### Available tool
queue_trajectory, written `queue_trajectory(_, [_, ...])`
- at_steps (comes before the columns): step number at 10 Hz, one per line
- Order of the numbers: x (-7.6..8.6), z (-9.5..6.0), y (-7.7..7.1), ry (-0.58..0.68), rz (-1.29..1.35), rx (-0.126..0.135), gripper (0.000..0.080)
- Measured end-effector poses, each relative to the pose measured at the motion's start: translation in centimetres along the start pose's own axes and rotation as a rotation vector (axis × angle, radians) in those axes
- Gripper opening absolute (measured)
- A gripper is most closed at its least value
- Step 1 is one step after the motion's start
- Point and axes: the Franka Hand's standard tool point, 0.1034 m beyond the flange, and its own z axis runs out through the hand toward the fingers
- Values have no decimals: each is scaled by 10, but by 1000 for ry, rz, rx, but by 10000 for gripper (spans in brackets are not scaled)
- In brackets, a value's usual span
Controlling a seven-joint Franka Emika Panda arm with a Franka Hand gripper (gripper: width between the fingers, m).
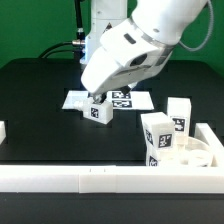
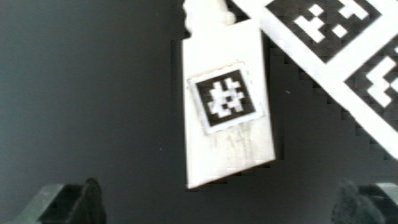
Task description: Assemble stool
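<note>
Two legs (image 1: 160, 135) seem fitted on the seat (image 1: 200, 152); a third leg (image 2: 228, 100) lies well away from it, beneath the wide-open, empty gripper (image 2: 217, 202).

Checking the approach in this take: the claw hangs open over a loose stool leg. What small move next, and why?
Probably lower the open claw straight down around the leg. The wrist view shows the leg lying roughly midway between the fingers, ungrasped, close to the marker board.
</note>
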Motion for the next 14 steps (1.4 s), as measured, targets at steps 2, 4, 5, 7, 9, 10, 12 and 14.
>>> queue_trajectory(2, [-4,6,-5,-141,-3,24,649])
queue_trajectory(4, [1,9,-4,-197,-8,29,649])
queue_trajectory(5, [-3,13,2,-212,-13,15,649])
queue_trajectory(7, [-2,12,5,-212,-8,-11,649])
queue_trajectory(9, [-3,13,5,-213,-6,-7,649])
queue_trajectory(10, [-4,18,6,-221,-7,-3,649])
queue_trajectory(12, [-8,37,9,-250,2,18,649])
queue_trajectory(14, [-10,47,7,-267,1,26,649])
